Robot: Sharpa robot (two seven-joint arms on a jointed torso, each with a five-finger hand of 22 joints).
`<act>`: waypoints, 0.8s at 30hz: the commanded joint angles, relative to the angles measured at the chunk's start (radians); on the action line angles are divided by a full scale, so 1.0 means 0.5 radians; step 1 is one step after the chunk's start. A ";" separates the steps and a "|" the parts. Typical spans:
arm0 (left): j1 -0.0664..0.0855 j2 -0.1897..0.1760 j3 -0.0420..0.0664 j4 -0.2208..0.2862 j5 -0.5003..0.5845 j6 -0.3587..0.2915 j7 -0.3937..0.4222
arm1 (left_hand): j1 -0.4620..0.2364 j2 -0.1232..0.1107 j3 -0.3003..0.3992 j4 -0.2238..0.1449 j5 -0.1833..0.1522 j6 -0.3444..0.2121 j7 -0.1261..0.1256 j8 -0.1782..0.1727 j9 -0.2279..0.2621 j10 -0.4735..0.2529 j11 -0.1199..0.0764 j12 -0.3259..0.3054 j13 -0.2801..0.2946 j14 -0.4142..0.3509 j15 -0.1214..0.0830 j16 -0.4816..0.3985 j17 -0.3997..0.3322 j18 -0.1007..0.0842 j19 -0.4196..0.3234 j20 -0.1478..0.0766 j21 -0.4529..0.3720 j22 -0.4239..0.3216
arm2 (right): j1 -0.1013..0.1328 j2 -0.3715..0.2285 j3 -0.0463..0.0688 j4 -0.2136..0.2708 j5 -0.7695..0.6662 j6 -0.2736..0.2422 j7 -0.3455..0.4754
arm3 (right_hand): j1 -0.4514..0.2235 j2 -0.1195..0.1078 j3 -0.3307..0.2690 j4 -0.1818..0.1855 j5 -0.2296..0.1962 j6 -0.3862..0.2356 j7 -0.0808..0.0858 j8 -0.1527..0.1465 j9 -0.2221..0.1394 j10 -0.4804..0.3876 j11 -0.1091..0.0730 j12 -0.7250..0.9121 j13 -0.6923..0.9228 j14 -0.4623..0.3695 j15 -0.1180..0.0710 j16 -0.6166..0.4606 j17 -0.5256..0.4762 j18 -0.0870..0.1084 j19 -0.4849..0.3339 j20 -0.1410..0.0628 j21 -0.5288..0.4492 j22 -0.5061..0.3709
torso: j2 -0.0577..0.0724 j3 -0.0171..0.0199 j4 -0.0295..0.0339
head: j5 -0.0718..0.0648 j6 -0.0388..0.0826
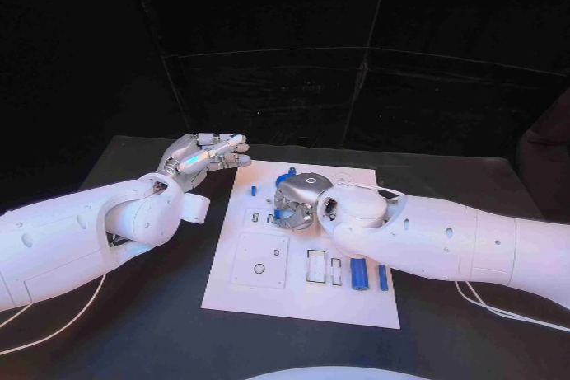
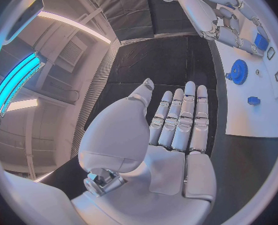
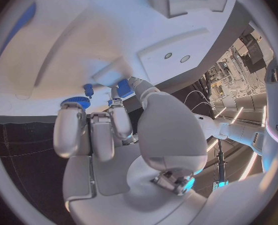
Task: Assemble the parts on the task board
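Two silver hands, left hand [image 1: 202, 158] raised beside the white task board [image 1: 276, 291], fingers straight, empty, right hand [image 1: 300, 202] over the board's upper part, fingers curled on a blue part [image 3: 123, 89], blue gear [image 2: 239, 71] nearby, no legible writing.

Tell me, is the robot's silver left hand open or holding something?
Open. The silver left hand shows a bare palm with straight fingers, beside the white task board.
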 commanded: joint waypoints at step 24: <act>0.004 -0.005 0.002 0.006 -0.007 0.020 0.014 | -0.005 0.013 -0.002 -0.010 -0.011 0.006 0.000 -0.005 -0.001 0.001 0.004 -0.006 -0.001 0.015 0.002 -0.010 0.000 0.031 0.009 0.001 -0.016 -0.004 | 0.000 0.007 -0.002 -0.005 -0.030 0.028 -0.033 | -0.128 -0.105 -0.142 0.027 0.008 -0.133 0.030 -0.076 -0.024 -0.082 0.042 -0.120 -0.045 0.144 0.046 -0.031 0.250 -0.020 -0.004 0.042 -0.003 -0.011 | 0.001 0.0006 -0.002 | 0.002 -0.004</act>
